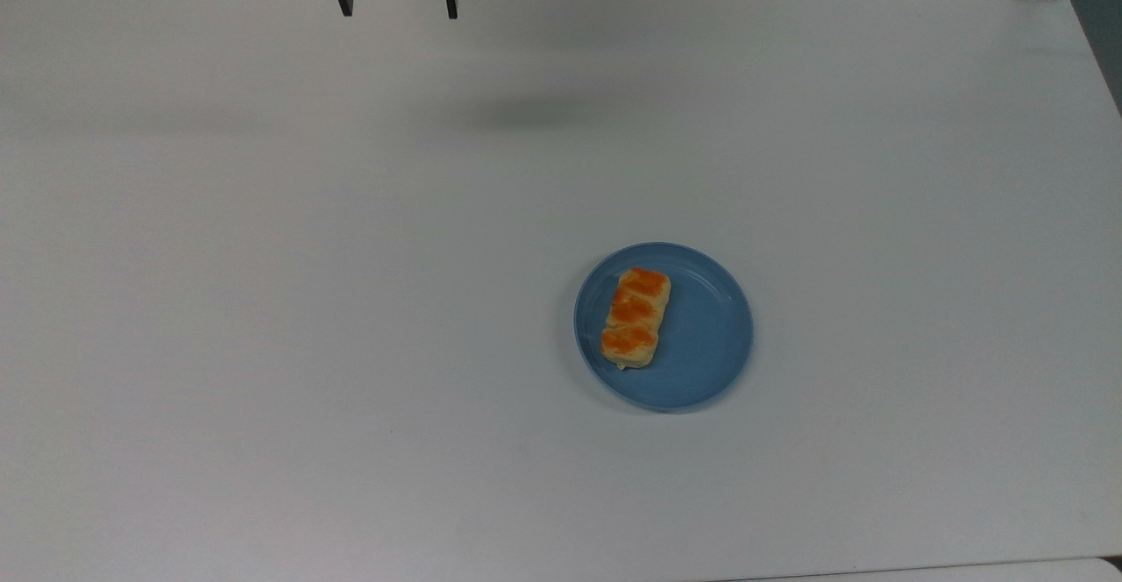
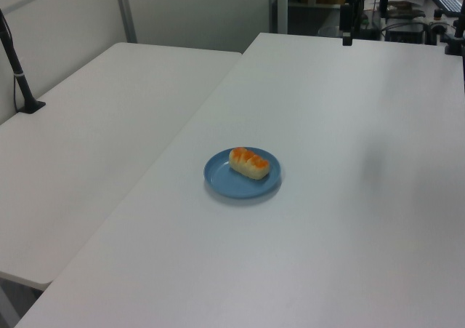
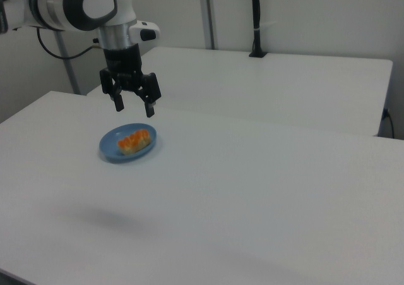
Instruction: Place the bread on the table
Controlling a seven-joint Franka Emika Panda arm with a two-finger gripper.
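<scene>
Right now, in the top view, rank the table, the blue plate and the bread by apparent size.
1. The white table, by far the largest.
2. The blue plate, resting on it.
3. The bread, lying on the plate and well inside its rim.

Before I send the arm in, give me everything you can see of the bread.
The bread is a small oblong loaf, pale yellow at the sides, in three joined segments with orange-browned tops. It looks soft and whole. It lies flat on the blue plate, in the half toward the top view's left, its long axis running nearly up and down with a slight tilt. Only the plate touches it; the gripper hangs open far off.
</scene>
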